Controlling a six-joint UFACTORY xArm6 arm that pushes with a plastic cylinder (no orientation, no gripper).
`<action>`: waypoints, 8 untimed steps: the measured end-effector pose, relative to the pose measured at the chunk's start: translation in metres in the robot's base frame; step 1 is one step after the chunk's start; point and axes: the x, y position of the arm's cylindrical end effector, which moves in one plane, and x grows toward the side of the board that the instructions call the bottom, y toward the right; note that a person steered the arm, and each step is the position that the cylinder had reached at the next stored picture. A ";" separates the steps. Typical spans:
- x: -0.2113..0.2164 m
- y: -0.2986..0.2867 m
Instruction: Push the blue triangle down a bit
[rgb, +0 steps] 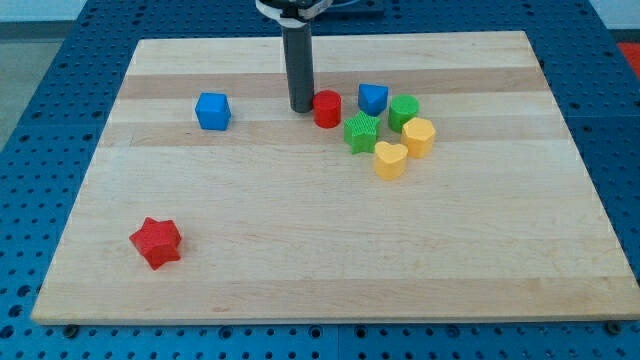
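The blue triangle (372, 98) sits right of centre near the view's top, in a cluster of blocks. My tip (301, 108) rests on the board to the left of it, with a red cylinder (327, 108) between them, just beside the tip. A green block (404, 111) stands right of the triangle and a green star (361, 132) below it.
Two yellow blocks lie at the cluster's lower right, one a hexagon (419, 136), one a heart (390, 159). A blue cube (212, 110) stands to the left. A red star (156, 242) lies at the lower left of the wooden board (300, 270).
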 end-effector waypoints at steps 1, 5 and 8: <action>0.000 0.000; -0.048 0.038; -0.041 0.089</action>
